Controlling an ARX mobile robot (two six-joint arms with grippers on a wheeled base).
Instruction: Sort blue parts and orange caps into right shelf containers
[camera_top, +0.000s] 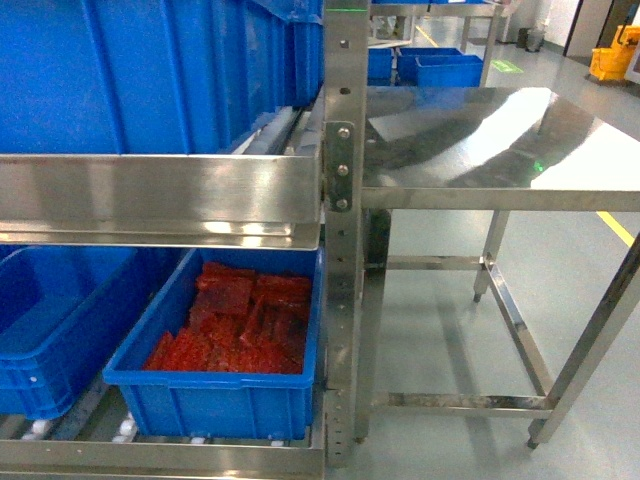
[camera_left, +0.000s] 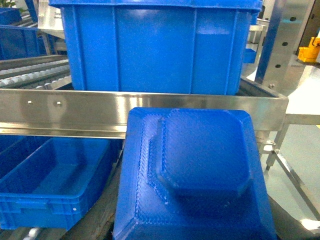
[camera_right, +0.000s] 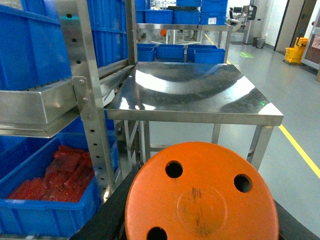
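A blue part (camera_left: 200, 170), a square moulded piece with a raised octagonal centre, fills the lower left wrist view. My left gripper (camera_left: 195, 225) is shut on it; its dark fingers (camera_left: 102, 212) show only at the edges. Just beyond stands a large deep blue crate (camera_left: 155, 45) on the upper shelf, also seen in the head view as the crate (camera_top: 130, 70). An orange cap (camera_right: 200, 195), a round disc with three holes, sits in my right gripper (camera_right: 200, 230), whose dark fingers (camera_right: 107, 212) flank it. Neither gripper appears in the head view.
On the lower shelf a blue crate (camera_top: 210, 400) holds red pieces (camera_top: 240, 320); beside it is another blue crate (camera_top: 50, 330). A steel upright (camera_top: 345, 200) divides the rack from a steel table (camera_top: 480, 140) at the right. More blue bins (camera_right: 175, 50) stand behind.
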